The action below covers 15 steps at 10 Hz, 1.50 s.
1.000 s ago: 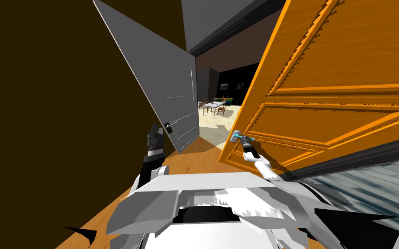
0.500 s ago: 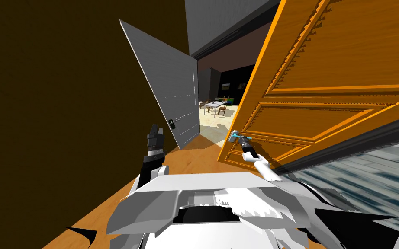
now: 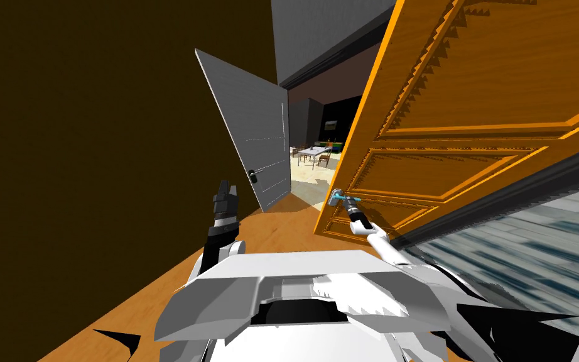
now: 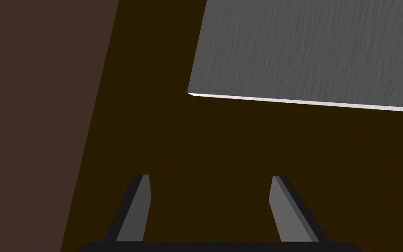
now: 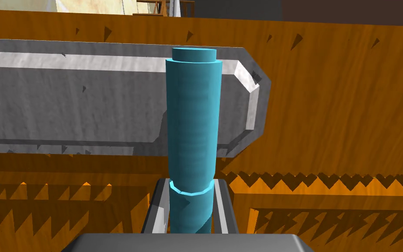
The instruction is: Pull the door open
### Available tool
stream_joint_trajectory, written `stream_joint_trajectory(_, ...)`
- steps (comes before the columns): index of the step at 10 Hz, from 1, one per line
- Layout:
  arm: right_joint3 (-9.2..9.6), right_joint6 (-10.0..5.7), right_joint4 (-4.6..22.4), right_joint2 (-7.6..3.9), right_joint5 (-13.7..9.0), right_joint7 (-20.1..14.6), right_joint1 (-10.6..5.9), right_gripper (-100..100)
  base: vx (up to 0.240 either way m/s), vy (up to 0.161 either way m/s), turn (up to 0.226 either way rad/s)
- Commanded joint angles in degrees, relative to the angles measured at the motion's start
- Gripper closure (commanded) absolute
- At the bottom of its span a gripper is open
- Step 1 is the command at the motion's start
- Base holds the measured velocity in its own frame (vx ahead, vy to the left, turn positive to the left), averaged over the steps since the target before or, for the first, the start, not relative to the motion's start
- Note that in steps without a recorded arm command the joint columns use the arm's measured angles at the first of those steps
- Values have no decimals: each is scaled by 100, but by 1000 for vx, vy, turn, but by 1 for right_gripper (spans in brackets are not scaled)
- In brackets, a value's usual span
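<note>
Right claw point(image 5: 191, 181): closed on the teal lever point(image 5: 192, 118), one finger pressing each side of it; in the head view the claw point(image 3: 350, 202) is at the free edge of the orange door point(image 3: 470, 94).
Lever: one, teal, round; it stands out from one grey plate point(image 5: 87, 109) fixed on the orange door.
Left claw point(image 4: 209, 177): open, its two fingers well apart, holding nothing; in the head view it point(image 3: 224, 188) is raised above the wooden floor point(image 3: 275, 226), near the grey door point(image 3: 257, 144).
Doors: two, one orange with carved panels, partly open, and one grey, also open, with its own small handle point(image 3: 252, 175).
Between the doors: a lit room with one table point(image 3: 312, 151) and chairs, too small to count.
Change in one second: the whole head view has shifted, so I moved myself; the orange door's edge is now a little more to the left, the grey door looks narrower, and the right claw has kept its grip.
</note>
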Motion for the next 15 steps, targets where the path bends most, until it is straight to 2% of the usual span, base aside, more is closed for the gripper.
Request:
stream_joint_trajectory(1, 127, 0, -88, -22, 29, -75, 34, 100, -181, -75, 60)
stream_joint_trajectory(3, 238, -11, -152, -38, 53, -138, 52, 100, -178, -57, 51)
stream_joint_trajectory(4, 198, 11, -157, -23, 47, -104, 54, 100, -84, -12, 16)
stream_joint_trajectory(12, 851, -128, -602, -242, 150, -497, 271, 100, -190, -71, 54)
stream_joint_trajectory(14, 954, -152, -674, -279, 166, -561, 305, 100, -173, -74, 33)
stream_joint_trajectory(15, 930, -139, -619, -265, 163, -539, 283, 100, -81, -25, 16)
